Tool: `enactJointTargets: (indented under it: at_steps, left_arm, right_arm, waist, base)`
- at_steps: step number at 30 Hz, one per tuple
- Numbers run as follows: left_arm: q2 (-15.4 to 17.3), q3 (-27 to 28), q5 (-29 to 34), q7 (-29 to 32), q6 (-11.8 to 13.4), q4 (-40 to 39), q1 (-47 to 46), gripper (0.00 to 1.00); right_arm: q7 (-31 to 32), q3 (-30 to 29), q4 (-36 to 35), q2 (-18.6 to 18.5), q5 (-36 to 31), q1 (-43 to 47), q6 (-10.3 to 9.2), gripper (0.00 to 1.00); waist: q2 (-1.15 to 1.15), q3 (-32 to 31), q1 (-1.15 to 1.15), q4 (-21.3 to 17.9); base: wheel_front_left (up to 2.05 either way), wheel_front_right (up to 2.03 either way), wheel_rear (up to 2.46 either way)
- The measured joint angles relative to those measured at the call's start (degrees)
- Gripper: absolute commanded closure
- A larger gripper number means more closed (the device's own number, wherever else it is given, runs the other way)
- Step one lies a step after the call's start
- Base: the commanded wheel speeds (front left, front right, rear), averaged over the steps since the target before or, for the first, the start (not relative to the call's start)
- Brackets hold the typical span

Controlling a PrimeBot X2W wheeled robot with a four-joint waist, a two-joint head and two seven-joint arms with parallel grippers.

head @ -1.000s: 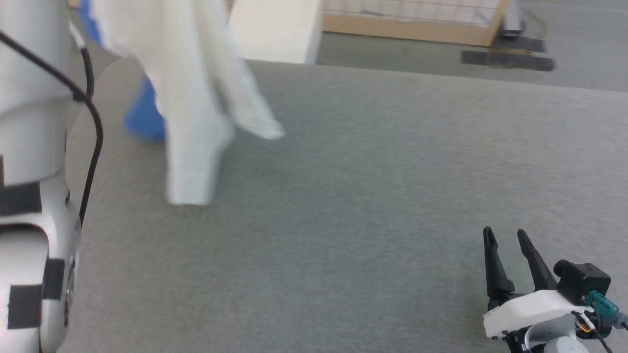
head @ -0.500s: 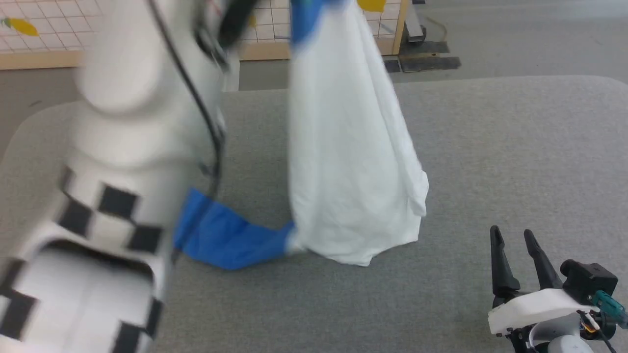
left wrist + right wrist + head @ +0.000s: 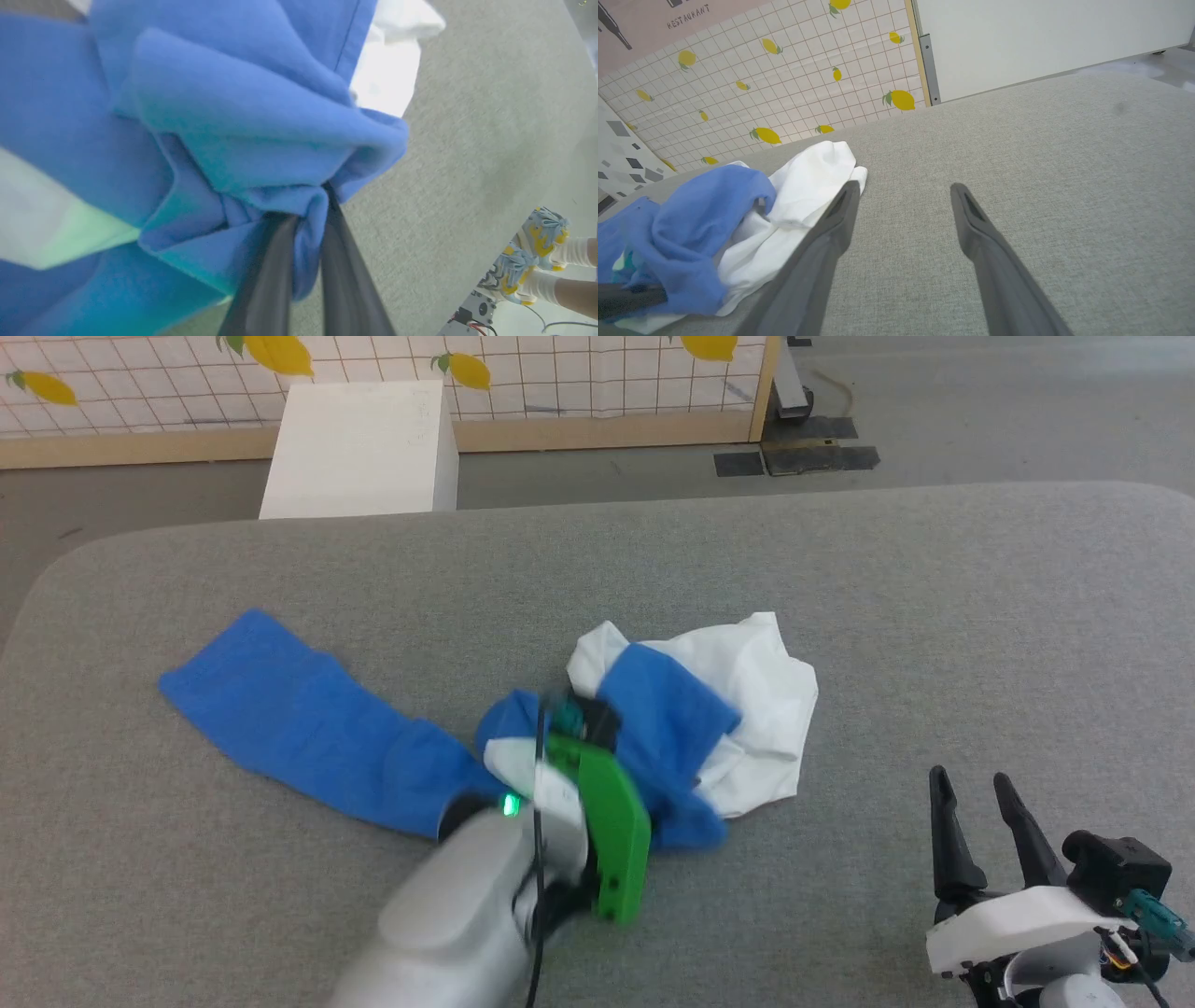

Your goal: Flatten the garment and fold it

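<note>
Shirt point(image 3: 672, 709) lies heaped on the table point(image 3: 934, 597), a blue fold pinched tight by our left gripper point(image 3: 312, 205). Our right gripper point(image 3: 969, 779) stands spread and empty, the heap off to the left of its fingertips. Flattening seems barely begun; the next move calls for a second hold to spread it.

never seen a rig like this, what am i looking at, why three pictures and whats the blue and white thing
This is a two-armed robot, filmed by its own cameras. The wide picture comes from its head, looking down at a grey padded table. The other two come from cameras on its wrists, each looking along that arm's two dark fingers. On the table lies the garment, a crumpled white shirt with blue sleeves; one sleeve stretches out toward the robot's left. The left gripper is shut on a bunch of the blue cloth. The right gripper is open, off to the right, holding nothing.
</note>
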Motion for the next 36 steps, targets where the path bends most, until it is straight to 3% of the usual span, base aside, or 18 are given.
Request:
enactJointTargets:
  at_steps: [2,3,4,5,14,18,23,27,32,36]
  left_arm:
    - [0.0,-0.9,-0.6,2.0,0.7,1.7,3.3,1.00]
    - [0.0,-0.6,-1.3,2.2,0.9,1.8,4.4,0.84]
    - [-0.2,0.2,-2.6,2.1,1.0,1.5,4.8,0.11]
    - [-0.2,1.0,-3.6,1.8,1.3,0.9,5.0,0.00]
    - [0.7,14.7,-13.6,-6.1,2.3,-13.6,5.0,0.00]
    - [4.9,20.3,-12.9,-12.7,4.4,-20.7,5.4,0.00]
    - [11.4,25.8,-4.4,-28.0,7.7,-26.1,9.8,0.00]
    - [14.7,27.8,2.6,-37.6,11.0,-27.9,16.7,0.00]
    - [15.4,27.3,9.2,-40.3,13.0,-29.7,25.3,0.00]
    - [13.4,26.6,12.0,-40.5,14.1,-30.1,30.7,0.00]
  right_arm:
    - [0.0,0.0,0.0,0.0,0.0,0.0,0.00,0.00]
    - [0.0,-0.1,0.0,0.0,0.0,0.0,0.00,0.00]
    - [0.0,-0.2,0.0,0.0,0.0,0.1,0.00,0.00]
    - [0.0,-0.4,0.0,0.0,0.0,0.1,0.00,0.00]
    - [0.0,-1.3,0.1,0.0,0.0,1.8,0.00,0.00]
    - [0.0,-0.9,0.3,0.0,0.0,2.2,0.00,0.00]
    - [0.0,-0.2,0.3,0.0,0.0,2.2,0.00,0.00]
    - [0.1,0.3,0.3,0.0,0.0,2.2,0.00,0.00]
    - [1.7,0.3,0.2,0.0,0.1,2.9,0.00,0.00]
    - [4.9,1.0,-0.4,0.0,0.1,3.3,0.00,0.00]
  waist:
    - [0.00,0.1,0.00,0.0]
    - [0.00,0.1,0.00,0.0]
    - [0.00,0.2,0.00,0.1]
    - [0.00,0.1,0.00,0.3]
    - [0.00,-2.4,0.00,2.0]
    - [0.00,-4.0,0.00,2.9]
    - [0.00,-5.6,0.00,4.1]
    - [0.00,-6.9,0.00,4.8]
    - [0.00,-7.8,0.00,5.8]
    - [0.00,-7.8,0.00,6.8]
  base:
    - [0.00,0.00,0.00]
    - [0.00,0.00,0.00]
    - [0.00,0.00,0.00]
    - [0.00,0.00,0.00]
    - [0.00,0.00,0.00]
    - [0.00,0.00,0.00]
    - [0.00,0.00,0.00]
    - [0.00,0.00,0.00]
    - [0.00,0.00,0.00]
    - [0.00,0.00,0.00]
